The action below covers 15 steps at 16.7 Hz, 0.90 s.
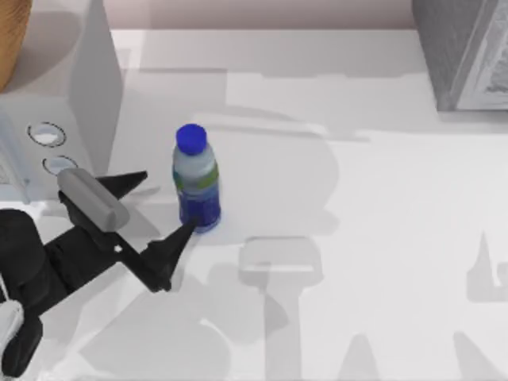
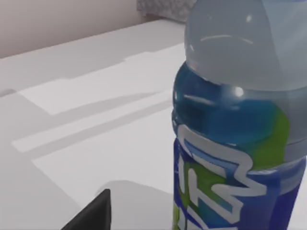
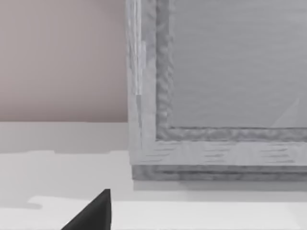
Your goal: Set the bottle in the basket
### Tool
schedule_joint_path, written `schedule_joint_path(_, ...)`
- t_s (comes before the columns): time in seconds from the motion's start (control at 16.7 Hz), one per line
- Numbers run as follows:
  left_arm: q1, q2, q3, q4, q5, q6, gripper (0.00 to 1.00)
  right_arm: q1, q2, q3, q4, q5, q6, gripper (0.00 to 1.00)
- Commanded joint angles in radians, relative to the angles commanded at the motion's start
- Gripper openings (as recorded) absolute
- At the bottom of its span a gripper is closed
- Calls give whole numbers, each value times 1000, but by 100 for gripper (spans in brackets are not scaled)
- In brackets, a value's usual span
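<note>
The bottle (image 1: 195,179) stands upright left of the table's middle, clear with a round bright-blue cap and a green-and-dark-blue label. My left gripper (image 1: 167,202) is open just to its left, low over the table. One fingertip (image 1: 187,228) is right at the bottle's base and the other points past its far-left side. The left wrist view has the bottle (image 2: 235,143) close up beside one dark finger (image 2: 93,215). A brown curved rim, the basket (image 1: 9,40), shows at the far left corner. One dark finger (image 3: 93,213) of my right gripper shows, set wide to the side.
A white block (image 1: 75,75) with round dials stands at the far left, between the basket and the bottle. A grey box (image 1: 464,51) sits at the far right corner, and the right wrist view faces the grey box (image 3: 216,96) closely. White tabletop (image 1: 373,198) spreads to the bottle's right.
</note>
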Motion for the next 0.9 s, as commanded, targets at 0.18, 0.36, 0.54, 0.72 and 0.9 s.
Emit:
schedule_joint_path(0.18,3,-2,-1,-4,-3,-1,100,0,0,0,0,0,0,100)
schedule_joint_path(0.36,-32,16,57,-37,-30,-5,100,0,0,0,0,0,0,100)
schedule_joint_path(0.54,-82,47,148,-93,-81,-14,100,0,0,0,0,0,0,100)
schedule_joint_path(0.72,-128,75,231,-143,-126,-21,100,0,0,0,0,0,0,100)
schedule_joint_path(0.9,-138,82,248,-154,-136,-22,100,0,0,0,0,0,0,100)
